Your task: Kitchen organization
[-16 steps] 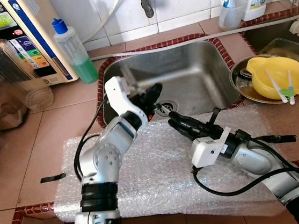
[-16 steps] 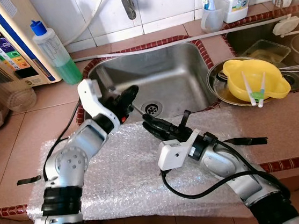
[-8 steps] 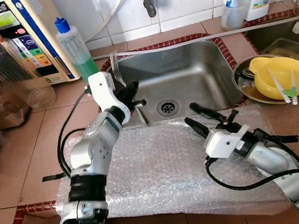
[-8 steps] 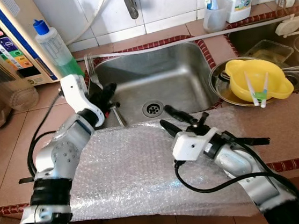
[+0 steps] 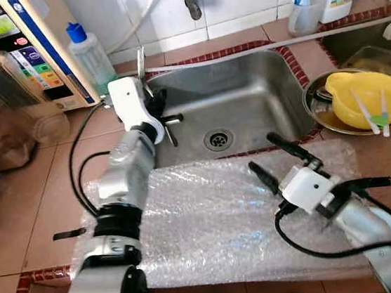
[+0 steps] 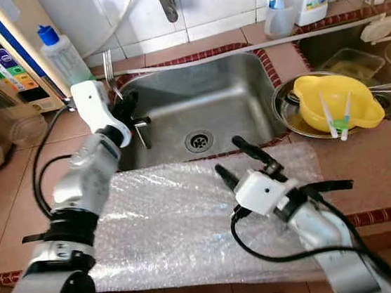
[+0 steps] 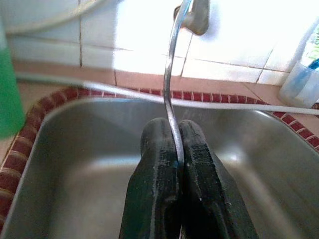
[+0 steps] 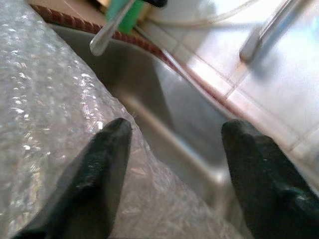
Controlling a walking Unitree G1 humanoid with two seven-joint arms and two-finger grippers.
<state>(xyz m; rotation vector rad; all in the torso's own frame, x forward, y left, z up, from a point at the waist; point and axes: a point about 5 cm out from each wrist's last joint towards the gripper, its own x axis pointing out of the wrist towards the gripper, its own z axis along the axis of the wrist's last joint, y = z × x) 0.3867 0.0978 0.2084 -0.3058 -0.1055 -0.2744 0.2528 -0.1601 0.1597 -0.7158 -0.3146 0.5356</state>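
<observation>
Looks like this one's only partway in: the left gripper [image 7: 175, 164] has its fingers clamped tight on a metal fork [image 5: 141, 62], holding it tines-up above the far-left part of the sink [image 5: 245, 84]. The right gripper [image 5: 275, 153] sits spread wide and empty over the bubble wrap [image 5: 203, 216], just short of the sink's front edge. The fork hasn't been set down anywhere, so I'd guess placing it is what's left.
</observation>
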